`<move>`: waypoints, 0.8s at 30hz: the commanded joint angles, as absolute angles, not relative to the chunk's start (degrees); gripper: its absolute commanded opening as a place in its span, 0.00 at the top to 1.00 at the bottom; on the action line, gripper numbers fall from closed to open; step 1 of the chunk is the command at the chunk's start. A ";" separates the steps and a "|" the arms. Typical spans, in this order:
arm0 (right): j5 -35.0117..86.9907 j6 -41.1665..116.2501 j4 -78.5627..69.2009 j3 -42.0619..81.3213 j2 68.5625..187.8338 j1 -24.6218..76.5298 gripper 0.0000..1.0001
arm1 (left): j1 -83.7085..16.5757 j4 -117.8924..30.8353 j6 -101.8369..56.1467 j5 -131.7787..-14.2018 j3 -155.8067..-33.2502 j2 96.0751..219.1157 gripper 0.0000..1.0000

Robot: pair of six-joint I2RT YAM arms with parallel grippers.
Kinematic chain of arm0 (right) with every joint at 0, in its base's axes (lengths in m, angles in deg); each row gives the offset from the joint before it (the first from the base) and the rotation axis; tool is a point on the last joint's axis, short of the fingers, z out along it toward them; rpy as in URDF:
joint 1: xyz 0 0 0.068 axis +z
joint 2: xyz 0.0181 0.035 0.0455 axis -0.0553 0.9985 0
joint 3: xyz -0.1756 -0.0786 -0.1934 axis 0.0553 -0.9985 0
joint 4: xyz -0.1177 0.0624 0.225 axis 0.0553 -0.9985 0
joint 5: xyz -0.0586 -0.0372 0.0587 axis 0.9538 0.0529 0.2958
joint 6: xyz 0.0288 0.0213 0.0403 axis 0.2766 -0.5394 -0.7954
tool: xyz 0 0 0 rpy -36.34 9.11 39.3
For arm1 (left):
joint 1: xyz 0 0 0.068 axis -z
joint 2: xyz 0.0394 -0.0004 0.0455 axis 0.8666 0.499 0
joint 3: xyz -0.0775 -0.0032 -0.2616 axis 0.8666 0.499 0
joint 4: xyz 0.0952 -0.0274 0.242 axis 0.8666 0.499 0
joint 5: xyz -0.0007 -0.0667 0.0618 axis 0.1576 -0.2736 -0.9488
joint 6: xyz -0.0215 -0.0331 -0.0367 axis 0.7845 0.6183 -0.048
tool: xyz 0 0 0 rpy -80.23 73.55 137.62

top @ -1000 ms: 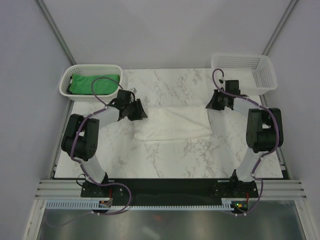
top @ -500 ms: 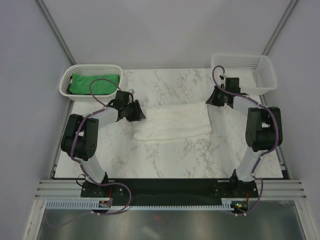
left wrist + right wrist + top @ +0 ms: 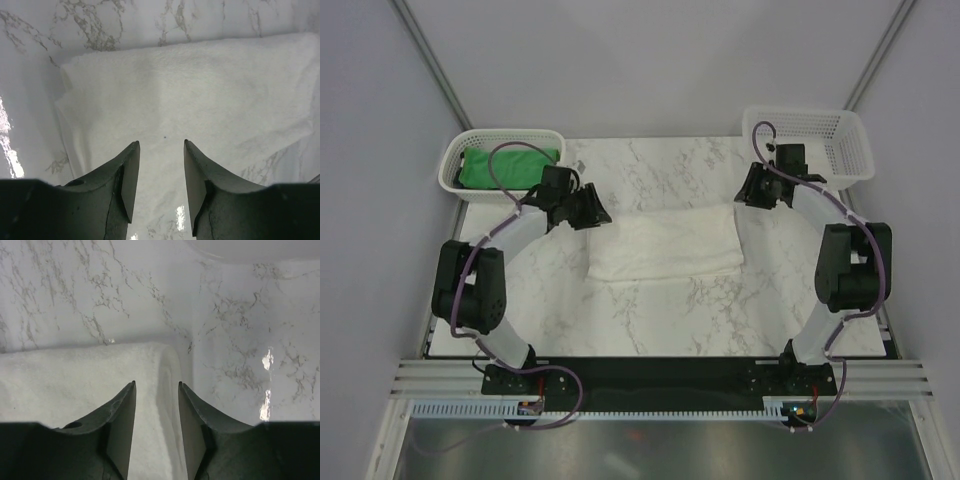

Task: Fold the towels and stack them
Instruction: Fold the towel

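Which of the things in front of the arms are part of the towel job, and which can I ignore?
Part of the job:
- white towel, lying flat mid-table
- green towel, inside the left basket

Just lying about:
- left basket itself
- right basket, at the far right corner
- marble table

A white towel (image 3: 665, 243), folded into a flat, slightly rumpled rectangle, lies well apart from the left mesh basket (image 3: 450, 172), off to its near right, while a bright green towel (image 3: 485, 168) sits folded inside that basket.
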State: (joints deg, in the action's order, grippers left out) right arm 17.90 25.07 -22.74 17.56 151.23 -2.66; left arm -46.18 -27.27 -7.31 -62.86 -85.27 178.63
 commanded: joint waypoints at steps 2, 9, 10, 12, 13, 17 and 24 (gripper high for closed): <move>16.26 23.71 -31.24 18.63 140.83 -2.82 0.68 | -44.52 -24.11 -8.06 -57.18 -84.77 170.79 0.53; 1.91 19.49 -21.43 2.37 132.90 -1.86 0.98 | -43.10 -26.74 -5.69 -54.71 -70.29 164.73 0.56; -0.01 17.48 -19.49 -2.00 132.29 -1.85 0.98 | -43.10 -27.88 -5.34 -54.88 -68.78 163.85 0.56; -1.96 15.62 -13.96 -6.33 131.41 -1.94 0.98 | -43.10 -28.15 -4.19 -57.16 -65.45 163.14 0.56; -1.88 15.27 -13.32 -9.30 131.58 -1.94 0.98 | -43.10 -27.81 -4.02 -58.65 -64.73 163.31 0.56; 3.99 16.23 -10.95 -14.95 133.07 -2.38 0.99 | -43.19 -26.92 -1.91 -67.87 -61.65 164.71 0.56; 8.92 17.37 -12.25 -14.70 133.96 -2.91 0.99 | -43.45 -23.78 -0.59 -68.86 -65.06 163.59 0.56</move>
State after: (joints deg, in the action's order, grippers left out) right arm 5.53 17.02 -14.43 -16.21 134.75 -2.44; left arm -43.01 -26.22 -2.37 -64.32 -61.93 165.41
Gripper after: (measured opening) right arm 0.011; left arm 0.440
